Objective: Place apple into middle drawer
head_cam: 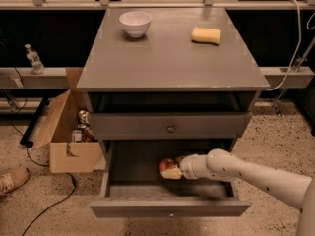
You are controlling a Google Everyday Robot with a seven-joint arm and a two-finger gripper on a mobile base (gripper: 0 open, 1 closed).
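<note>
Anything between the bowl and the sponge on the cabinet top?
Nothing: bare cabinet top between bowl and sponge, camera view. Gripper is in the open middle drawer, at the apple.

It looks like a robotics lab or test space: speckled floor [280, 141], loose cables [49, 206], a cardboard box [64, 154] of odds beside a grey cabinet [167, 63]. A white robot arm's gripper [173, 171] sits inside the open middle drawer [170, 208], releasing the apple [167, 164].
</note>
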